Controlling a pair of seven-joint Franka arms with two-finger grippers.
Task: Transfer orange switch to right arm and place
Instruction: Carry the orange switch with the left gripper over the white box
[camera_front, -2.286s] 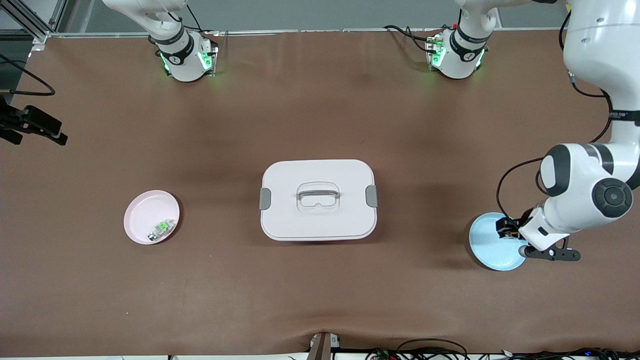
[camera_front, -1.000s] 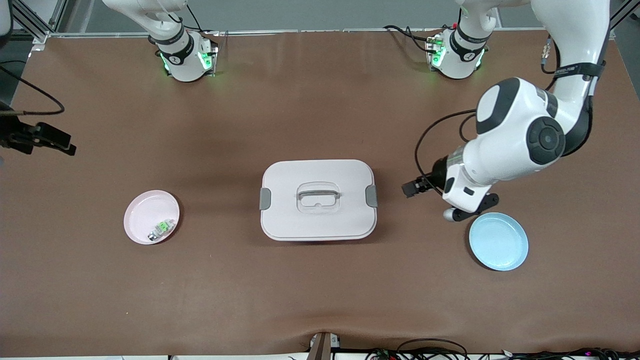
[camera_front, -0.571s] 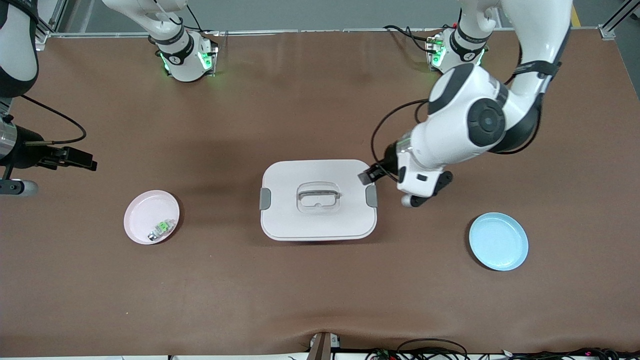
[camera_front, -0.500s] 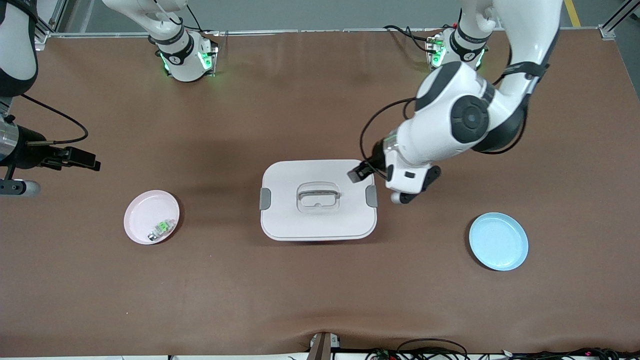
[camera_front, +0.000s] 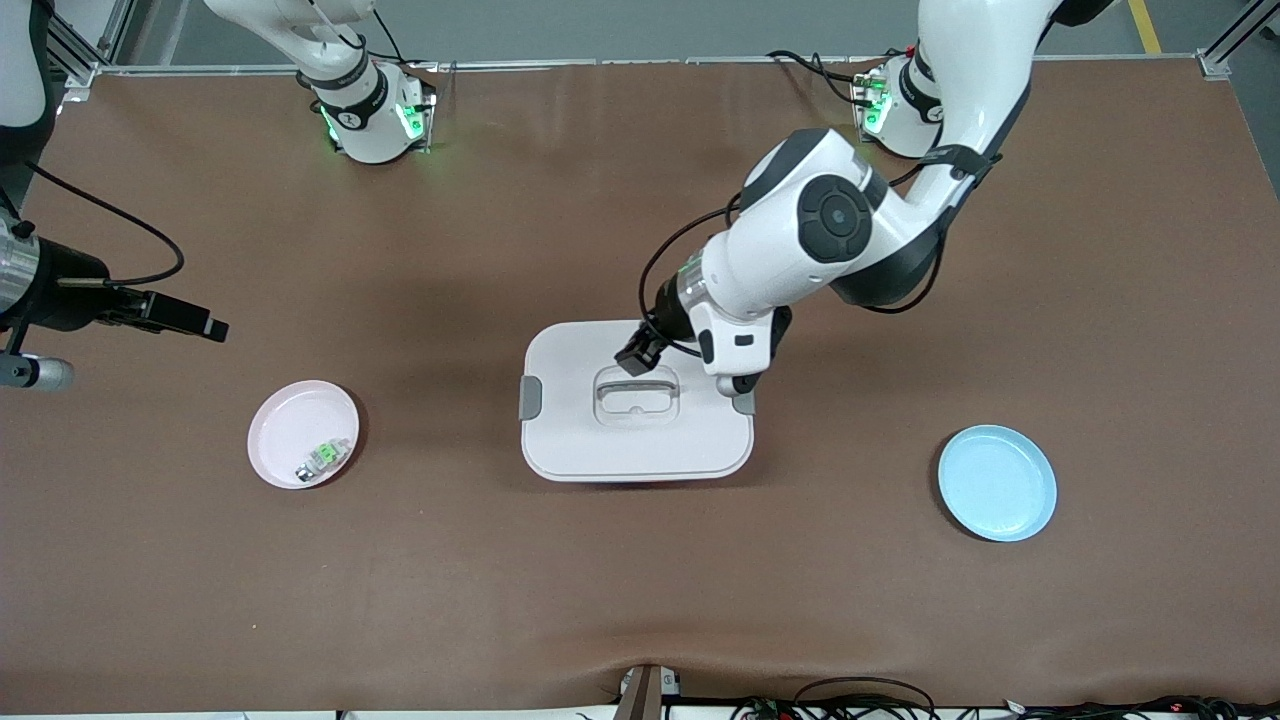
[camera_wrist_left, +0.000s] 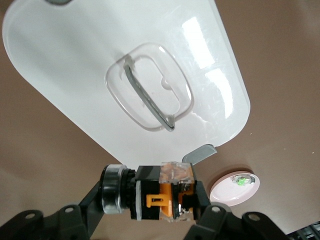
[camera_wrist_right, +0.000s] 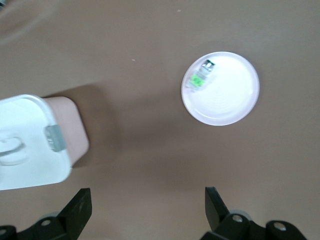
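The orange switch (camera_wrist_left: 162, 197), a tiny black block with an orange middle and a dark round end, is clamped between the jaws of my left gripper (camera_wrist_left: 155, 201). In the front view that gripper (camera_front: 637, 356) hangs over the lid of the white box (camera_front: 560, 440), beside its handle (camera_front: 637, 388), and the switch barely shows there. My right gripper (camera_front: 203, 326) is open and holds nothing. It hovers over bare table toward the right arm's end, above the pink plate (camera_front: 275, 405). The right wrist view shows its gripper (camera_wrist_right: 147, 207) wide apart over the brown mat.
The pink plate (camera_wrist_right: 235, 100) holds a small green-and-clear part (camera_wrist_right: 198, 77). A light blue plate (camera_front: 997, 483) lies toward the left arm's end, nearer the front camera than the box. Cables run along the front edge.
My left arm has carried the switch from over the blue plate to over the box lid. My right arm has come in from its end of the table toward the middle.
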